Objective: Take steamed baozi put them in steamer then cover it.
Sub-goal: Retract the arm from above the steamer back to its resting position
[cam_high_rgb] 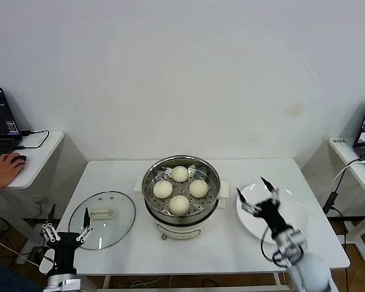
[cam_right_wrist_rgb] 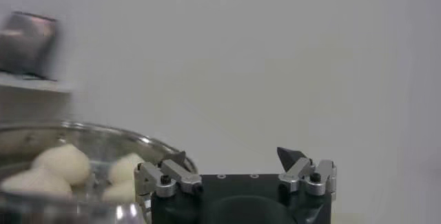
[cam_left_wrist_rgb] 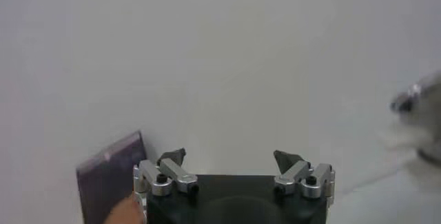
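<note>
On the white desk [cam_high_rgb: 115,176], centre: steamer [cam_high_rgb: 151,176] with four buns [cam_high_rgb: 179,204] inside, uncovered. Glass lid [cam_high_rgb: 118,218] lies flat to its left, near edge partly hidden by the left pincer [cam_high_rgb: 66,232], fingers apart, holding nothing, arm cut off by the frame. White plate [cam_high_rgb: 248,222] to the steamer's right, partly covered by the right pincer [cam_high_rgb: 262,196], fingers spread, empty. Right wrist view: all four buns visible, blurred. Left wrist view: steamer edge blurred, cut off.
</note>
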Robot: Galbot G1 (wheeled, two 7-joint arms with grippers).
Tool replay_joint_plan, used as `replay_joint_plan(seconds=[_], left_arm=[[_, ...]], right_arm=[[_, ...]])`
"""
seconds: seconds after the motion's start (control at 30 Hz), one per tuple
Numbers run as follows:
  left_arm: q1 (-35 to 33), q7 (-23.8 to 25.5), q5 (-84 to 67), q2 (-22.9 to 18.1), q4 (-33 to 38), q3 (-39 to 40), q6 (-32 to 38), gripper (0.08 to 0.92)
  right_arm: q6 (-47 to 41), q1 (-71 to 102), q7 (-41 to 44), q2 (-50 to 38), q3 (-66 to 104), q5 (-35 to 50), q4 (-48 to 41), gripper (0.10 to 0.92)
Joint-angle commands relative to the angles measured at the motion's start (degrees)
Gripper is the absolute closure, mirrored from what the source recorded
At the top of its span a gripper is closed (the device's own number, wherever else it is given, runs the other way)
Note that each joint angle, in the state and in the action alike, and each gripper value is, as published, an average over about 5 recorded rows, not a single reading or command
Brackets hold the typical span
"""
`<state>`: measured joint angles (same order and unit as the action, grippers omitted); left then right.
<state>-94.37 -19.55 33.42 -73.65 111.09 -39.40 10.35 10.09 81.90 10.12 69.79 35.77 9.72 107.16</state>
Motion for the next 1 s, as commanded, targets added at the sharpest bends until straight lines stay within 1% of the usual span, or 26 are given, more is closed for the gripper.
replay_joint_plan(seconds=[0.03, 0.17, 0.33, 0.63, 0.83, 1.0], left_arm=[[-1.0, 4.0, 42.3, 5.5, -8.6, -2.4, -0.8, 0.177], [0.7, 4.9, 46.0, 5.6, -10.0, -0.7, -2.1, 0.177], [3.7, 5.7, 46.2, 6.4, -12.4, 1.2, -2.8, 0.177], [12.6, 6.3, 44.8, 8.6, -20.9, 4.0, -3.0, 0.177], [19.9, 6.3, 44.2, 9.6, -26.8, 5.5, -3.0, 0.177], [23.2, 6.8, 43.9, 10.0, -29.8, 6.4, -2.9, 0.177]], right_arm=[[4.6, 11.4, -0.7, 10.7, 13.1, -3.9, 0.9, 0.203], [4.6, 11.2, -0.9, 11.3, 13.3, -4.2, 0.4, 0.203], [4.5, 11.2, -1.0, 11.3, 13.8, -4.4, 0.1, 0.202], [4.7, 12.0, -1.1, 12.8, 14.7, -5.2, 0.3, 0.203], [5.1, 12.9, -1.0, 13.8, 15.2, -5.2, 0.4, 0.202], [5.7, 13.7, -0.9, 14.5, 15.7, -5.4, 0.2, 0.203]])
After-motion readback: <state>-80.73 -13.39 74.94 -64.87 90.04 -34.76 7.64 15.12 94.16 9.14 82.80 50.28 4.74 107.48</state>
